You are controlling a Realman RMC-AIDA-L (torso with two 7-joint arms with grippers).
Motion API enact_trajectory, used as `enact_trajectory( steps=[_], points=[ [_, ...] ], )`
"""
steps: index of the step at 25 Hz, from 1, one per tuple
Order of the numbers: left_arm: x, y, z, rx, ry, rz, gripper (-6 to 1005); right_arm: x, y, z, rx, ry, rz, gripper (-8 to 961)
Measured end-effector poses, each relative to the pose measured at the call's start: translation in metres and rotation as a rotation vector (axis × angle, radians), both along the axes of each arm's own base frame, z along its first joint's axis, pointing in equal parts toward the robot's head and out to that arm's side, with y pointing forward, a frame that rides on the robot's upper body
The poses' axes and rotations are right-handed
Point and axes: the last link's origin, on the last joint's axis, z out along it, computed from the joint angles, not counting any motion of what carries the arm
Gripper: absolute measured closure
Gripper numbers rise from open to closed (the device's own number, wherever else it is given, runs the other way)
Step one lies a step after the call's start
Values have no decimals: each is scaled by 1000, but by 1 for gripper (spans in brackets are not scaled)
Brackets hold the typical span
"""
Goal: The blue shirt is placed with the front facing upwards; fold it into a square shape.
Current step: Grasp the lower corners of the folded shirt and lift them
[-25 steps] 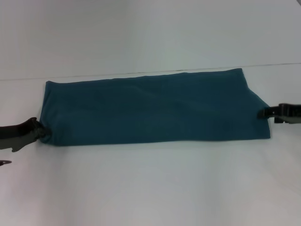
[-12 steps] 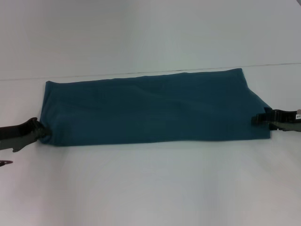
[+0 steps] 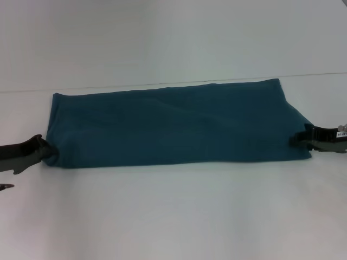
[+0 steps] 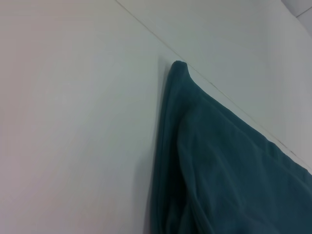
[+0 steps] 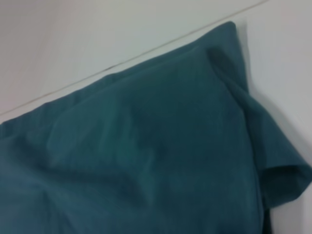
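Left claw (image 3: 47, 150) and right claw (image 3: 299, 138) flank the blue shirt (image 3: 173, 127).

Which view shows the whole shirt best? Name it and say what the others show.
The head view: the shirt lies there as one long folded band on the table, the left gripper and right gripper at its two ends. The left wrist view shows only one corner; the right wrist view shows one end with a loose flap.

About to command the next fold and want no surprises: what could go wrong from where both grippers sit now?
The right gripper meets the blue shirt at a loose flap, so it may lift one layer only. The left gripper sits at a bunched near corner; that end may wrinkle. The long strip could sag mid-span when raised.
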Motion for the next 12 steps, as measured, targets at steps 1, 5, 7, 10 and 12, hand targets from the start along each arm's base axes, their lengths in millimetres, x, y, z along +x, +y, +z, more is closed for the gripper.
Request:
enact_trajectory(
  steps=[1,5,7,10,12],
  points=[
    [0,0,0,0,0,0,971,0,0,0,-3,0,-1,398],
    [0,0,0,0,0,-1,970,-1,0,2,-8,4,3,427],
    [0,0,0,0,0,0,969,-1,0,3,-10,1,3,511],
    [-1,-1,0,-1,0,2,967,0,-1,5,-8,0,0,636],
    [-1,-2,-1,-8,-3,1,966,2,-2,5,-6,1,-3,716]
  ],
)
